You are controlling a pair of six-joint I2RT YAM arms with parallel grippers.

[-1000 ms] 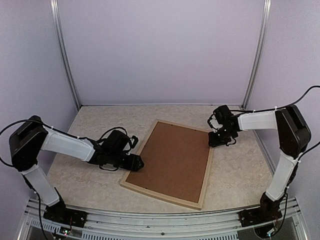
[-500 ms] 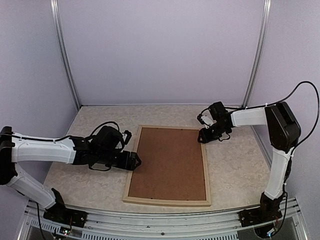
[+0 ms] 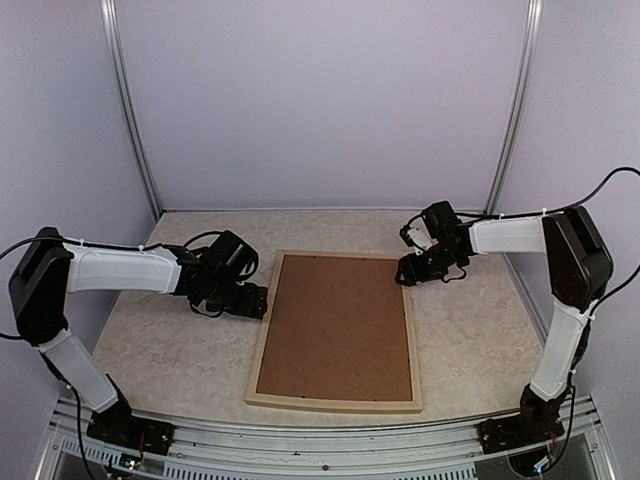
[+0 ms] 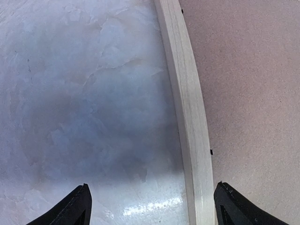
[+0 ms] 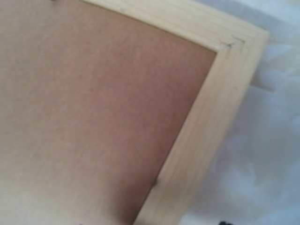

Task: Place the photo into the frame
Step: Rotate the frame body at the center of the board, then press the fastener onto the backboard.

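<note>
**Left gripper** point(image 4: 152, 206) – jaws wide apart, holding nothing. In the wrist view its fingertips point(image 4: 78, 208) straddle the left rail of the frame point(image 4: 187, 108). One tip is over the table point(image 4: 84, 93), the other over the board point(image 4: 248, 93). Contact with the rail cannot be confirmed.

**Right gripper** point(image 3: 410, 272) – positioned at the far right corner of the frame. Its fingers are almost entirely outside the wrist view and small in the top view, but the jaws stand partly apart. Nothing is visibly held.

**Frame** – lies flat in the middle of the table, back side up, long rails running near to far, between the two grippers. The brown board fills its opening.

**Photo** – not visible in any view. It may lie beneath the board, but this cannot be verified.

**Hazards from this state**
- Dragging the frame: the left fingers straddle the rail, so a sideways move without lifting first would probably catch the rail and slide or turn the frame.
- Tilting the frame: the right gripper is close to the corner, so a downward or inward move would likely press on or lift that corner – and shift the board.
- Loose board: whether the board is secured cannot be determined. If it is not, turning the frame over could let it drop out.
</note>
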